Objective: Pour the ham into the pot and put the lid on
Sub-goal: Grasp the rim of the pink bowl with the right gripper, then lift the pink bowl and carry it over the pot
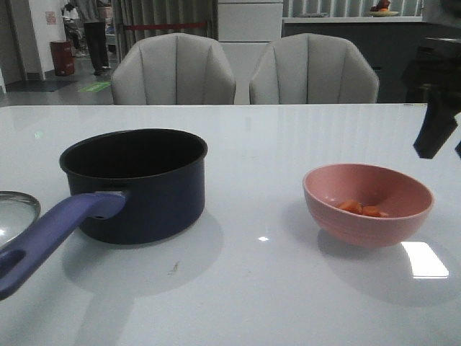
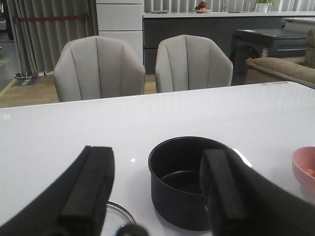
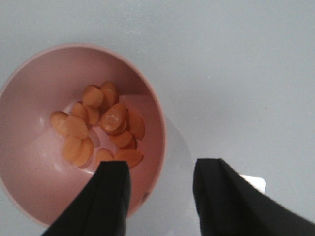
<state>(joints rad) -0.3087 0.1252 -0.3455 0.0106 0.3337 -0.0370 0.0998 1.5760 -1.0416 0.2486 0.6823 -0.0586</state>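
Your ham [image 3: 98,130] is a little pile of orange pieces sitting in the bottom of the pink bowl [image 1: 368,204], over on the right side of the table [image 1: 288,137]. None of it has been poured yet. The pot [image 1: 137,182] stands on the left, well apart from the bowl, and looks empty inside, with its long purple handle [image 1: 54,234] pointing near and left. The lid [image 1: 14,215] lies flat on the table at the far left edge of the front view, just beside the handle, so the pot is not covered. Your right gripper [image 3: 160,194] hangs above the bowl with its fingers spread open, one over the inside and one outside the right rim, and it holds nothing. Your left gripper [image 2: 155,196] is wide open too, empty, up above the near side of the pot and the lid. So all the work is left: grab the bowl, tip the ham in, then put the lid on.
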